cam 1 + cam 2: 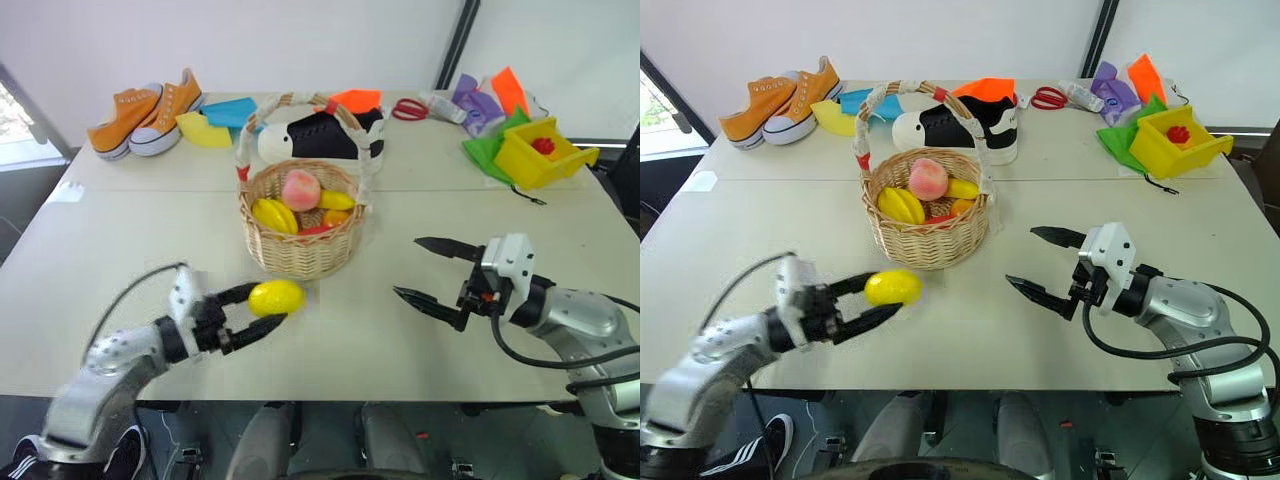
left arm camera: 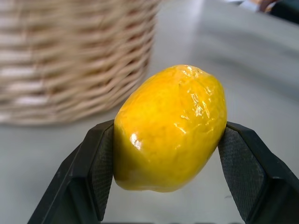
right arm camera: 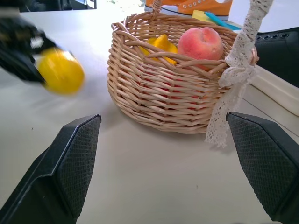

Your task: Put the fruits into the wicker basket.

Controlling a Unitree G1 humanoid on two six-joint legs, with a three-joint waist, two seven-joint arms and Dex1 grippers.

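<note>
Lemon (image 2: 170, 128): glossy, dimpled yellow oval, off the table just in front of the basket.
Left gripper (image 1: 262, 313): textured black pads clamped on the lemon.
Right gripper (image 1: 432, 270): fingers spread wide, empty.
Wicker basket (image 1: 300, 250): round tan weave, lace-wrapped arched handle.
Peach (image 1: 300, 187): pink, round, inside the basket.

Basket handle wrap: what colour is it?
White lace on the handle, best in the right wrist view.

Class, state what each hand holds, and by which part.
Left hand pinches the glossy yellow plastic lemon across its middle; right hand holds nothing.
</note>
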